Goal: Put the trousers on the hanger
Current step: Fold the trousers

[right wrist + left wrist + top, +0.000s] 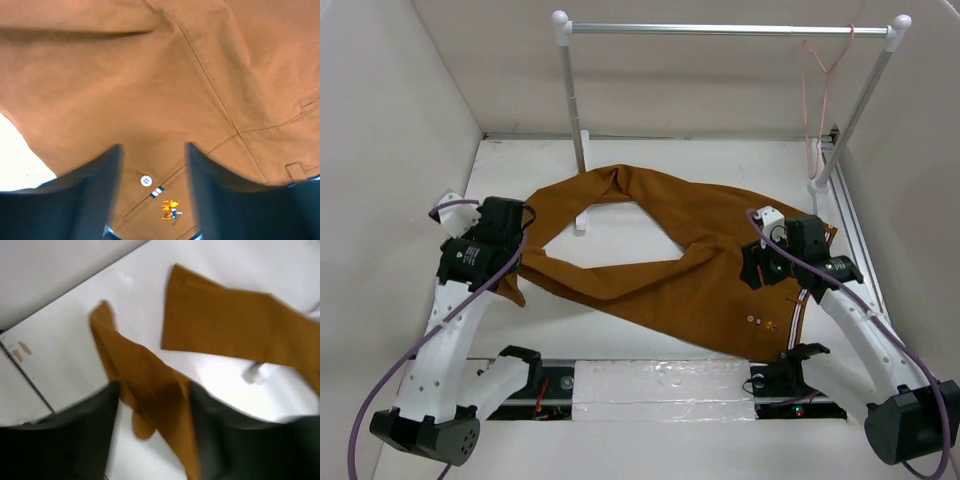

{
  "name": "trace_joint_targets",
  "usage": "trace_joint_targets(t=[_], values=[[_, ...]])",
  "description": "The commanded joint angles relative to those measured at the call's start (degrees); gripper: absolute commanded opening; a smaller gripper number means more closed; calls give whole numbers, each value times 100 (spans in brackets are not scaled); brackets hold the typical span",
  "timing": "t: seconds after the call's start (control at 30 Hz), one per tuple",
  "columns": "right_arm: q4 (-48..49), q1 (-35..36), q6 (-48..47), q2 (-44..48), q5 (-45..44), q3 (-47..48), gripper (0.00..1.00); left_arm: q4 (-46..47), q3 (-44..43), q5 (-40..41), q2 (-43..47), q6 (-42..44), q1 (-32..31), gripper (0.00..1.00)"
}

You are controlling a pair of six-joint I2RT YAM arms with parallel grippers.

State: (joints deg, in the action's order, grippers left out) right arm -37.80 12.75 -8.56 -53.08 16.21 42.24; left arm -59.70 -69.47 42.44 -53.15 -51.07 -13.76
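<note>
The rust-brown trousers (670, 270) lie spread on the white table, their legs bent into a loop and the waist at the right. The pink wire hanger (817, 100) hangs from the right end of the rail. My left gripper (512, 264) is open at a leg end on the left; in the left wrist view a strip of trouser leg (150, 385) runs between its parted fingers (100, 430). My right gripper (760, 268) is open just above the waist. The right wrist view shows cloth (150, 75), a white button (145, 180) and a small embroidered mark between its fingers (220, 190).
A silver rail (720, 30) on white posts stands at the back; its left post foot (582, 220) sits inside the loop of the legs. White walls close the table on the left, the back and the right. A black track (560, 385) runs along the near edge.
</note>
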Motion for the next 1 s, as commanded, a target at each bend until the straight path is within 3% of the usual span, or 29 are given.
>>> trace_joint_targets(t=[0.0,0.03,0.17,0.2,0.3,0.33,0.47,0.53,0.57,0.6,0.67,0.83,0.97], values=[[-34,34,-67,122,-214,549,70,-6,435,379,401,-369,31,60],[-34,34,-50,131,-223,601,71,168,452,467,445,-142,31,68],[-43,34,-58,-36,-206,829,71,915,-55,687,-238,220,259,75],[-8,34,-50,-36,-162,865,52,1030,-179,504,-423,281,260,76],[360,34,-111,104,180,708,12,1583,-365,39,-1135,457,260,76],[431,34,-94,122,225,672,0,1680,-365,-42,-1406,388,260,67],[361,34,-243,52,137,610,0,2285,-305,-928,-2014,-16,548,65],[449,34,-234,35,154,514,3,2655,37,-1867,-2304,-70,1170,66],[545,34,-234,8,233,479,4,3040,448,-2201,-2410,-70,1974,66],[554,34,-278,-9,303,461,4,3174,609,-2805,-2515,-70,2313,65],[546,34,-383,-71,506,452,5,3403,759,-3135,-2745,18,2824,65],[616,34,-436,-115,576,390,11,3396,769,-3180,-3331,132,2940,63],[625,34,-401,-159,393,408,36,3588,1146,-3399,-3807,281,2940,64]])
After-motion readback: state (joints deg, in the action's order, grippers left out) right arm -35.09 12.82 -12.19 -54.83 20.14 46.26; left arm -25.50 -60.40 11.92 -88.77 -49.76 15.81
